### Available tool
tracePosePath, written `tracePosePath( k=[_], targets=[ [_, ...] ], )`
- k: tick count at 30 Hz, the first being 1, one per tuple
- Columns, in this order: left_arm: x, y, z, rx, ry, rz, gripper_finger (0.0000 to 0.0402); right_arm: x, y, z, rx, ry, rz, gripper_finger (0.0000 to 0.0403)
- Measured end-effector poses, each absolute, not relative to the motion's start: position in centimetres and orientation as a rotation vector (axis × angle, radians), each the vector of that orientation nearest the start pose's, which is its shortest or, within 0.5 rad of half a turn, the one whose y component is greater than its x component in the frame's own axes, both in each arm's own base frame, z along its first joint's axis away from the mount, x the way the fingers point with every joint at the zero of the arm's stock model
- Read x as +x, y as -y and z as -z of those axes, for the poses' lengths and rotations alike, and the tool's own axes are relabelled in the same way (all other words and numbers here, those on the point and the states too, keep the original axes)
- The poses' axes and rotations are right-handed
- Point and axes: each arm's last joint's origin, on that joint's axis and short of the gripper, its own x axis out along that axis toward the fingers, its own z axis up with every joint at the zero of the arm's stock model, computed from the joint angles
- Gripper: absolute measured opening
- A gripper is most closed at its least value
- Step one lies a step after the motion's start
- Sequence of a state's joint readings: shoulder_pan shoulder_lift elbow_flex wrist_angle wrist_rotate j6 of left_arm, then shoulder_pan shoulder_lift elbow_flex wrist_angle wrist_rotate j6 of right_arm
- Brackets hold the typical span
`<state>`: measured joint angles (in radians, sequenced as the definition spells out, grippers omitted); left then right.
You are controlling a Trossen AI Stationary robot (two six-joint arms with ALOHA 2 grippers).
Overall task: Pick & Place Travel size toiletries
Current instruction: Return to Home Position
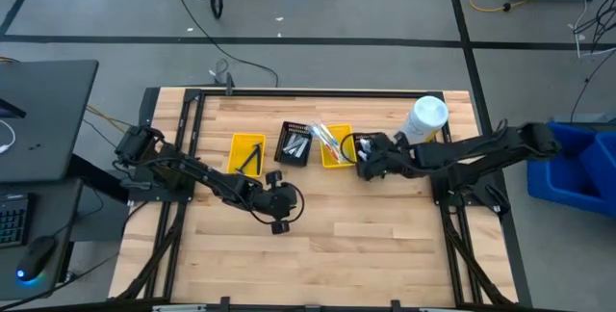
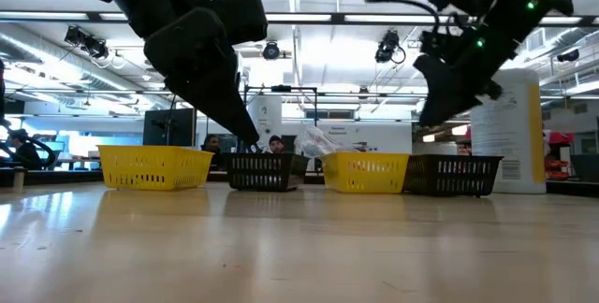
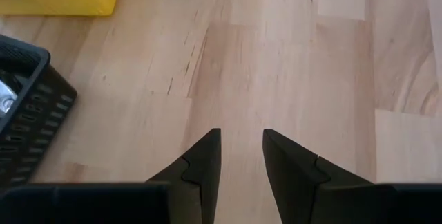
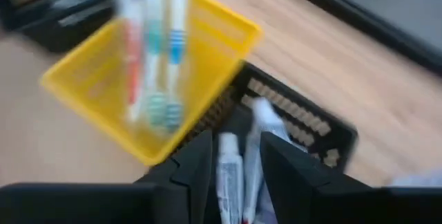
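Note:
Four small bins stand in a row at the table's far side. Toothbrushes lie in the right yellow bin. White toothpaste tubes lie in the rightmost black bin. A dark-handled item lies in the left yellow bin, and small packets lie in the other black bin. My right gripper hovers open above the rightmost black bin, its fingers over the tubes. My left gripper is open over bare wood, nearer than the bins.
A big white bottle stands at the table's far right, just beyond my right arm. The near half of the wooden table is bare. A dark frame edges the table. In the low view both grippers hang above the bin rims.

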<state>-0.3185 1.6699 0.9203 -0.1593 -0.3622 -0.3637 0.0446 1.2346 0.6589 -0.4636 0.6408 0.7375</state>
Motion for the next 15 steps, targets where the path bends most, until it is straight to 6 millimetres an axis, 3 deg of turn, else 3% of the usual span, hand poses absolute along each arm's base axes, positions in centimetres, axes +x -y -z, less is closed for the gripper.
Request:
tracePosePath(
  k=[3, 6, 10, 15],
  targets=[
    [30.9, 9.1, -17.2, -0.043, -0.831, -0.198, 0.0116, 22.7, 0.3, -20.4, 0.174, -0.792, 0.689, 0.0134],
    [30.5, 8.9, -18.9, -0.095, -0.775, -0.214, 0.0116, 23.4, -0.2, -22.1, 0.082, -0.822, 0.549, 0.0129],
    [29.2, 8.5, -22.1, -0.085, -0.689, -0.221, 0.0116, 24.1, -0.8, -24.4, 0.008, -0.835, 0.401, 0.0122],
    [25.6, 6.9, -26.8, -0.069, -0.585, -0.325, 0.0116, 23.7, -1.1, -28.2, -0.049, -0.758, 0.337, 0.0117]
  ],
)
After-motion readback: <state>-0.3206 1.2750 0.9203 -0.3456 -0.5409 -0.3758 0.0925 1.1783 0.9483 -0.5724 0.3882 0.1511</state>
